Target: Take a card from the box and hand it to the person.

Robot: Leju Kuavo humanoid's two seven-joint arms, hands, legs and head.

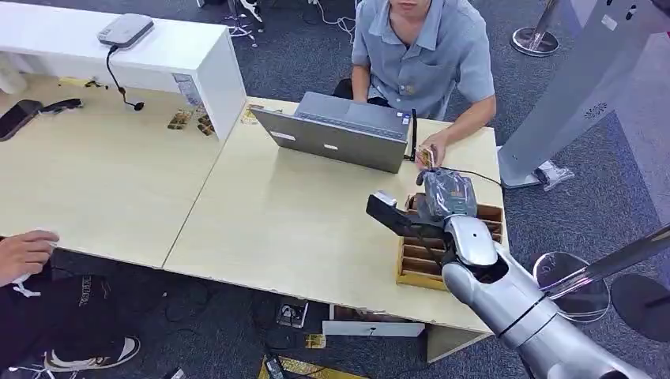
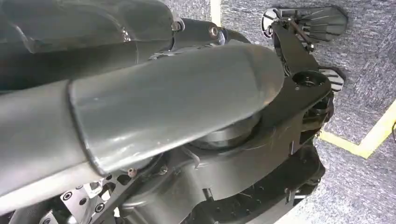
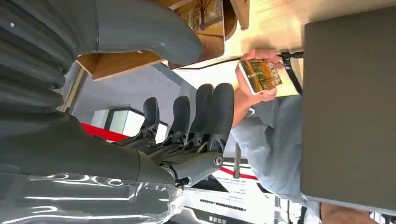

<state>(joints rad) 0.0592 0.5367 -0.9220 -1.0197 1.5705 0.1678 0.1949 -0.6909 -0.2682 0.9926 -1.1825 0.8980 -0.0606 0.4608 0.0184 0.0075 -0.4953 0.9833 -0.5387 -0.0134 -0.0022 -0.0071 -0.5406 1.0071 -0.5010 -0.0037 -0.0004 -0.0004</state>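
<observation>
A wooden box [image 1: 417,270] with slotted rows stands at the table's right end, near the front edge. My right hand [image 1: 447,197] hovers over the box's far part with its fingers [image 3: 205,116] bent side by side and its thumb [image 3: 154,28] apart, holding nothing. A card [image 3: 205,16] lies in the box [image 3: 116,63] just under the thumb. The seated person's hand [image 1: 433,150] holds a picture card [image 1: 426,158] beside the laptop, a short way beyond my hand. In the right wrist view that held card [image 3: 260,74] faces the camera.
An open grey laptop [image 1: 336,130] stands between the person and the table's middle. A black cable [image 1: 474,174] runs past the box's far side. A white raised counter [image 1: 118,47] stands at the back left. A second person's hand [image 1: 24,254] rests at the left edge.
</observation>
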